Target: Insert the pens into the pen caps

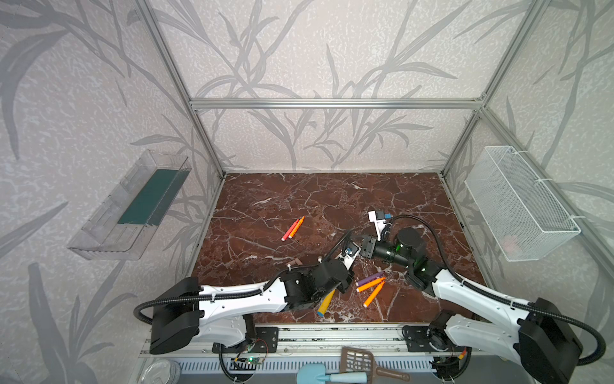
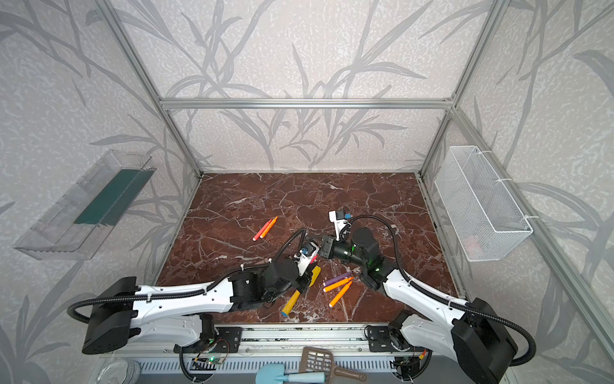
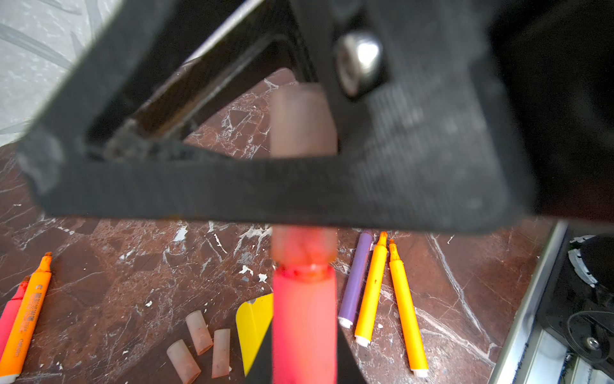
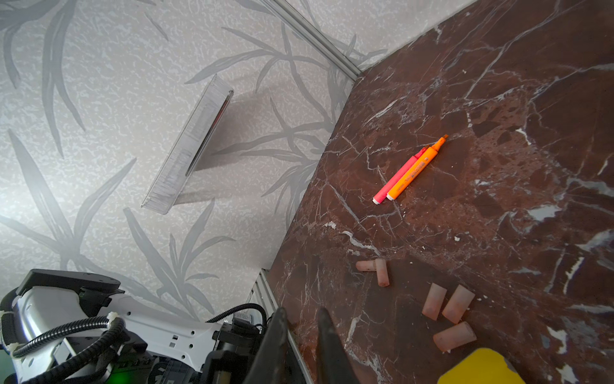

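Observation:
My left gripper (image 3: 304, 365) is shut on a red-pink pen (image 3: 304, 319). The pen's tip sits inside a translucent pen cap (image 3: 302, 123), and my right gripper (image 4: 302, 316) is slightly open and empty; one of its black fingers (image 3: 232, 189) crosses the cap. In both top views the two grippers meet above the table's middle (image 1: 358, 248) (image 2: 318, 251). A purple pen (image 1: 369, 278) and two orange pens (image 1: 370, 285) (image 1: 374, 294) lie below them. A red-pink pen (image 1: 289, 229) and an orange pen (image 1: 296, 227) lie together farther left. Loose pen caps (image 4: 433, 301) (image 4: 454, 336) (image 4: 382, 272) rest on the marble.
A yellow toy shovel (image 1: 325, 301) lies under my left wrist. A clear tray (image 1: 133, 206) hangs on the left wall and a white mesh basket (image 1: 521, 202) on the right wall. A blue shovel (image 1: 319, 375) and a brown scoop (image 1: 362, 360) lie beyond the front rail.

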You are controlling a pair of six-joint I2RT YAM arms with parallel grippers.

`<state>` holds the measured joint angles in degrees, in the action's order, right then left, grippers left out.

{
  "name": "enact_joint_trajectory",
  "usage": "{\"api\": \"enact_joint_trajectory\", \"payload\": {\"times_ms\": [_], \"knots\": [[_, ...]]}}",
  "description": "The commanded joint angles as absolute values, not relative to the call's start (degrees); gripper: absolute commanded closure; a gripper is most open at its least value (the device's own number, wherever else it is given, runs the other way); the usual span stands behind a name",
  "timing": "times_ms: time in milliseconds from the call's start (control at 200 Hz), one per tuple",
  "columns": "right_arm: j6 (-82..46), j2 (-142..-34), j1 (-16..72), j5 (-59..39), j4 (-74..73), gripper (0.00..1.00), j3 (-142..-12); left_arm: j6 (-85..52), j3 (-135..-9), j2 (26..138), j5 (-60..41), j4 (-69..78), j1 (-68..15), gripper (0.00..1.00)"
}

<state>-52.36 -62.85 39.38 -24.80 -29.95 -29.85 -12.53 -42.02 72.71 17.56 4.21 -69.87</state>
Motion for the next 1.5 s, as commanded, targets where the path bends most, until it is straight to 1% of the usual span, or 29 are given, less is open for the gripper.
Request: {"api": "enact_joint_trajectory", "payload": {"times_ms": [0,140,200,260,330,370,470,580,810,850,980,1110,1215,1405,1494], "knots": [[-50.3,-62.4,41.1,-23.8,-26.7,0.79,-30.5,-11.4,-43.1,71.1,12.5,12.3,-70.2,1.0],[-49.2,-61.6,41.2,-19.3,-25.8,0.65,-31.1,-11.4,-42.9,72.5,11.2,13.1,-70.3,1.0],[-48.9,-61.3,41.2,-18.2,-25.5,0.62,-31.6,-11.3,-42.9,73.0,11.1,13.6,-70.4,1.0],[-48.5,-60.6,41.2,-17.4,-25.0,0.57,-32.1,-11.3,-42.9,73.3,11.2,13.7,-70.3,1.0],[-47.8,-59.5,41.2,-16.8,-24.0,0.48,-32.6,-11.2,-42.9,73.6,11.5,13.7,-70.3,1.0],[-47.5,-58.7,41.2,-16.5,-23.5,0.41,-32.8,-11.2,-42.9,73.6,11.9,13.7,-70.3,1.0],[-47.4,-57.2,41.2,-15.9,-23.9,0.3,-32.4,-11.3,-42.3,73.6,12.3,14.1,-70.3,1.0],[-47.5,-55.7,41.2,-15.1,-23.7,0.26,-32.2,-11.5,-41.7,73.5,12.8,14.6,-70.2,1.0],[-47.7,-52.2,41.2,-13.5,-22.5,0.27,-31.7,-12.0,-40.2,73.4,13.9,15.5,-70.2,1.0],[-47.6,-51.5,41.2,-13.0,-22.4,0.28,-31.5,-12.2,-40.0,73.4,14.2,15.6,-70.3,1.0],[-47.6,-50.8,41.2,-13.0,-22.3,0.39,-31.5,-12.9,-40.2,73.8,15.3,15.4,-70.2,1.0],[-47.5,-51.9,41.2,-12.9,-22.3,0.54,-32.2,-12.8,-40.5,74.5,15.1,15.3,-70.3,1.0],[-47.5,-53.4,41.3,-14.0,-22.2,0.63,-33.0,-12.9,-41.0,75.0,14.8,15.1,-70.2,1.0],[-46.9,-53.8,41.5,-13.6,-20.8,0.86,-33.7,-13.1,-41.4,75.6,14.9,15.1,-70.2,1.0],[-46.3,-53.7,41.8,-12.6,-20.2,0.96,-33.6,-13.0,-41.4,75.7,14.8,15.5,-70.2,1.0]]}}
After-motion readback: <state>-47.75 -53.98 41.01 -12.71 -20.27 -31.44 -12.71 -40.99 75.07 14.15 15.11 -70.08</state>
